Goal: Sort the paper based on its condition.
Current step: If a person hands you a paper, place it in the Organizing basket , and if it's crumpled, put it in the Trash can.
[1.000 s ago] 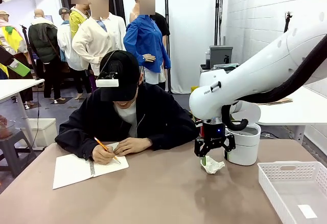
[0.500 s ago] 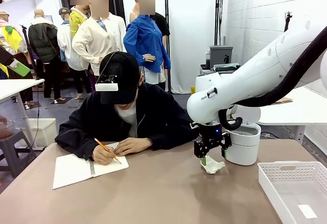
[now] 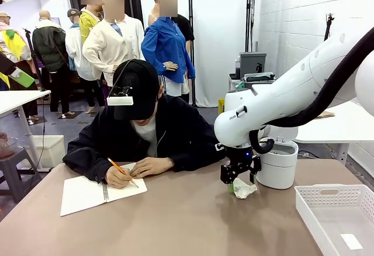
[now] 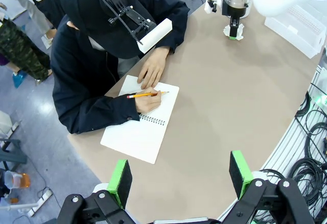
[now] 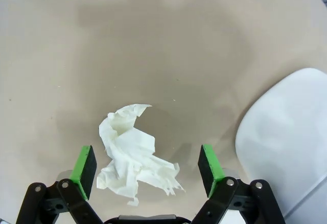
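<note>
Crumpled paper wad (image 3: 243,189): a wrinkly white wad lying on the brown tabletop (image 3: 187,221), just beside the white lidded bin (image 3: 277,165), on the side of the bin that faces the notebook.

Right gripper (image 5: 147,169): pointed straight down over the wad, beside the bin. Its jaws are spread wide. In the right wrist view one green pad (image 5: 84,170) stands at each side of the wad, and the paper lies loose between them, gripped by neither. The rounded white edge of the bin shows at the picture's right in that view.

Left gripper (image 4: 180,175): held high above the tabletop, well apart from the bin, on the robot's side. Its jaws are wide open and hold nothing. Its view looks down across the whole tabletop to the bin end, where the right arm stands over the wad.

White slotted basket (image 3: 327,189): stands near the bin, on the side away from the wad and closer to the robot's edge of the tabletop.

Spiral-bound notebook (image 3: 87,193): lies open, well apart from the bin, at the opposite end of the tabletop. A person in a dark jacket leans over it. The person's right hand (image 3: 117,177) holds an orange pencil (image 3: 120,167) to the page, and the left hand (image 3: 151,165) rests at the notebook's far edge.
</note>
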Controlling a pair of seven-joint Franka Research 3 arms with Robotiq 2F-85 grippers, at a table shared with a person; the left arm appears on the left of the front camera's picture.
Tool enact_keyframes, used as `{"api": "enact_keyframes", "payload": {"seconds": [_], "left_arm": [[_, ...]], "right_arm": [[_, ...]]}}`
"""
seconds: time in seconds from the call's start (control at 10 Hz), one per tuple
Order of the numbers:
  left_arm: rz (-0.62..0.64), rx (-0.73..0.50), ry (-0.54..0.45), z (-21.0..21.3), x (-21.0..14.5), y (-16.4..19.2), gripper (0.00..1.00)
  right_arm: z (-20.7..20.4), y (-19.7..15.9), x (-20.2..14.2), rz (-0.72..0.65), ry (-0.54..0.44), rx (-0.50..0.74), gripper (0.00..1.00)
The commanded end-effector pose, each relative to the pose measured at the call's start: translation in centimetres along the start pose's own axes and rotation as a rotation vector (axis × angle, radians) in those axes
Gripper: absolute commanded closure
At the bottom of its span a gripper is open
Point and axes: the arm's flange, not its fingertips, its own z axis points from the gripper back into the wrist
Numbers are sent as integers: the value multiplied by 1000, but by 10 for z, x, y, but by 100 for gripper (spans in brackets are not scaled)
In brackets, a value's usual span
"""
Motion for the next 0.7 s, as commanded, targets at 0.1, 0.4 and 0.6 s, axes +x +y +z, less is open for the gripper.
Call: {"api": "enact_keyframes", "payload": {"seconds": [0.1,0.4,0.6], "left_arm": [[3,7,3,1,0,1,0],[3,7,3,1,0,1,0],[3,7,3,1,0,1,0]], "right_arm": [[-15,7,2,36,-6,71,0],[-13,9,2,18,5,41,0],[-13,9,2,18,5,41,0]]}}
